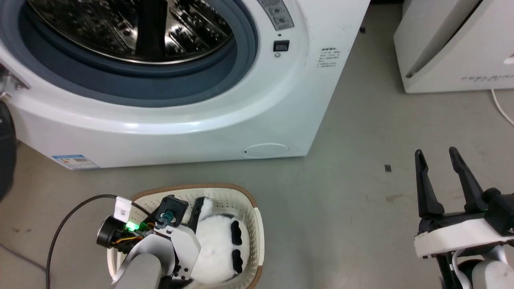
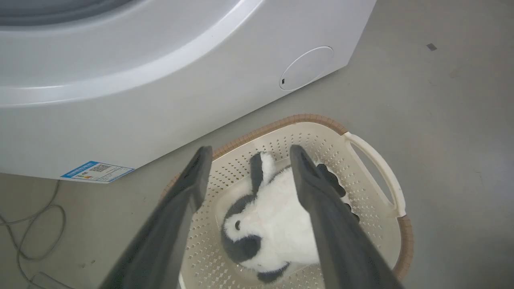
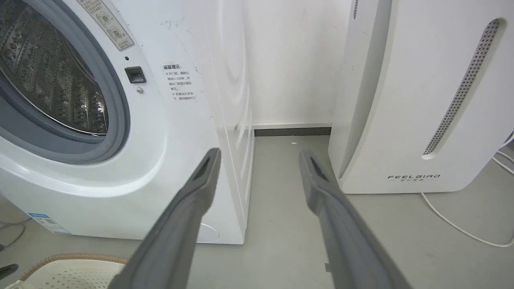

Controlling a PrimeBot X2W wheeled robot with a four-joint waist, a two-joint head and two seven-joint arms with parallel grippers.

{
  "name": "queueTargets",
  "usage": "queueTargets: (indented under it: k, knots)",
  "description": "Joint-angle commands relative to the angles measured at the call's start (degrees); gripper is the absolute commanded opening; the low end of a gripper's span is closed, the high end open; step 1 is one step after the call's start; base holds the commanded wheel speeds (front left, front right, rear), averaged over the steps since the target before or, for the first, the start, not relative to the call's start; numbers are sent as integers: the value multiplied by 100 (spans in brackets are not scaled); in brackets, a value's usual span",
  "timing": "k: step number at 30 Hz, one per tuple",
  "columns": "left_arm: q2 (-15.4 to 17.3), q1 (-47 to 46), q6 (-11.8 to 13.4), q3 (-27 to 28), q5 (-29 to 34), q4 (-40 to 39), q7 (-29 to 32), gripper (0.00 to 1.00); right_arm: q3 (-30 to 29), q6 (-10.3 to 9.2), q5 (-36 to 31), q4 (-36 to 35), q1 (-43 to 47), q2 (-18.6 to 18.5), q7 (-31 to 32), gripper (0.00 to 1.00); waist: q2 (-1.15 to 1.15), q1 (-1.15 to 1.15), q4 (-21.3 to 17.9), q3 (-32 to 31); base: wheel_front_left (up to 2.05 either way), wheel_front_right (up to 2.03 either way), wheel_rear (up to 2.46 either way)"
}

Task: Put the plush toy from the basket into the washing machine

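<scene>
Left gripper (image 2: 251,149): fingers spread wide, gripping nothing, poised over the basket (image 2: 301,119), one finger to either side of the plush toy (image 2: 273,224) in the left wrist view; contact with the fur not confirmable. Plush toy: lying inside the basket on the perforated bottom, white body uppermost, black-and-white flipper pointing toward the washing machine (image 1: 200,132), small black eye and dark patches facing up (two black oval patches also visible in the head view). Basket: cream with a brown woven-look rim, standing on the grey floor (image 1: 361,180) just in front of the washing machine's lower front panel, near the round service cover (image 1: 266,150). Washing machine: port open to view, grey gasket (image 1: 140,86) ringing the shiny steel drum (image 1: 132,32), blue label (image 1: 74,161) at the lower left of the front. Right gripper (image 1: 436,151): fingers parted, empty, held over bare floor well to the right of the basket, aimed in the right wrist view at the gap between the washing machine and the white FEELBIRD appliance (image 3: 401,100). White cable (image 3: 453,224): on the floor beside that appliance.
</scene>
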Motion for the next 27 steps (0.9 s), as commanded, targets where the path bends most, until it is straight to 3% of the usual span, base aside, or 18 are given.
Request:
queueTargets:
  k: [1,27]
  knots:
    - [61,-175,-34,-89,40,167,34,100,-17,-2,37,-44,-131,-3,-59,100,0,-1,-43,149,0,0,0]
    - [474,-1326,-214,-1286,453,1648,547,100,-204,-3,250,-254,-771,-4,-358,100,0,-1,-286,1736,0,0,0]
